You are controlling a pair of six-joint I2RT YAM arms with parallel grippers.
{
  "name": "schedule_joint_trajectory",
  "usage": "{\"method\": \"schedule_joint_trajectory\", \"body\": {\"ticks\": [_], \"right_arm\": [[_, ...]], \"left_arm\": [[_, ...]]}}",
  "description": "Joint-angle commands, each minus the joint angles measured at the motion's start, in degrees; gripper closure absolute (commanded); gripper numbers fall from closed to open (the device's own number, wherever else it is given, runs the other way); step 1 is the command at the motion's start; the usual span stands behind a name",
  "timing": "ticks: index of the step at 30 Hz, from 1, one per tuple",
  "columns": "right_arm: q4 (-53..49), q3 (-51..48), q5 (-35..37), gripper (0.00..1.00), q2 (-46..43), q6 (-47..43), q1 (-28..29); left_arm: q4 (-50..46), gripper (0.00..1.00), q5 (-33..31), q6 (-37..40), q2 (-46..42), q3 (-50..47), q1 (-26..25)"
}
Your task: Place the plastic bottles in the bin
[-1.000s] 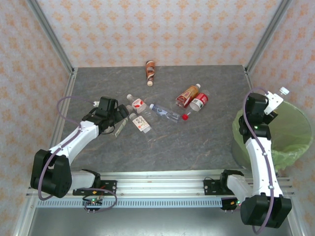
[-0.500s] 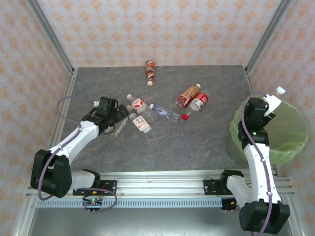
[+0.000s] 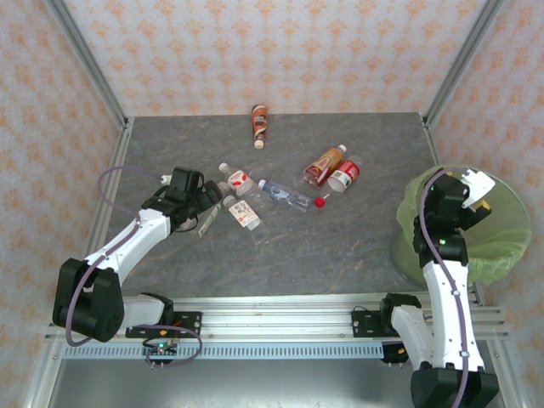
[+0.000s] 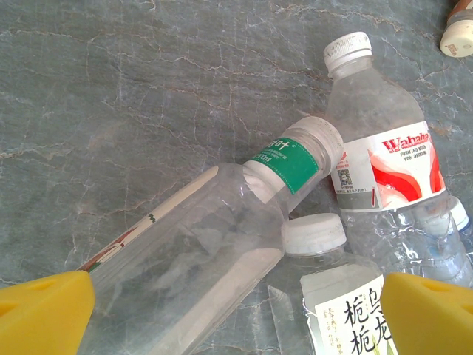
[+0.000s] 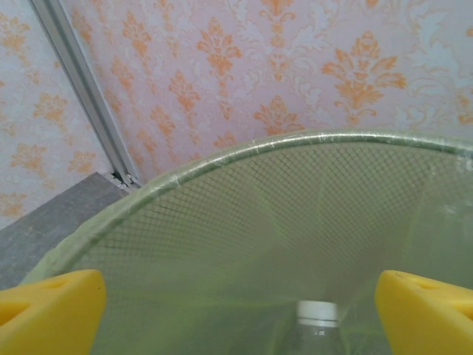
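Bin (image 3: 506,229): at the right edge of the bench (image 3: 357,246); one white-capped bottle (image 5: 318,314) is already inside, cap up. What else lies deeper I can't make out.
Right fingers (image 3: 478,187): spread wide over the bin's mouth, holding nothing.
Left fingers (image 3: 206,202): wide apart, hovering over a huddle of three clear bottles (image 4: 222,222), none gripped.
Mid bench: a clear bottle (image 3: 285,195), then a brown-orange one (image 3: 325,164) and a red-labelled one (image 3: 344,177) lying side by side.
Far edge: a brown bottle (image 3: 259,123) on its own, near the back wall.
Progress: an early stage, I'd say. At least one is binned and seven are on the bench. The left huddle looks next.
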Motion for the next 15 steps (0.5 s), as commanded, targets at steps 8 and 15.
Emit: {"method": "schedule_joint_trajectory", "body": {"ticks": [8, 15], "right_arm": [[-11.2, 9.5, -1.1, 0.01, -0.4, 3.0, 0.1], [-13.7, 15.5, -20.5, 0.01, -0.7, 3.8, 0.1]], "left_arm": [[-4.6, 0.00, -5.2, 2.2, -1.1, 2.2, -0.3], [-11.8, 0.00, -10.9, 6.4, 2.2, 7.0, -0.3]]}}
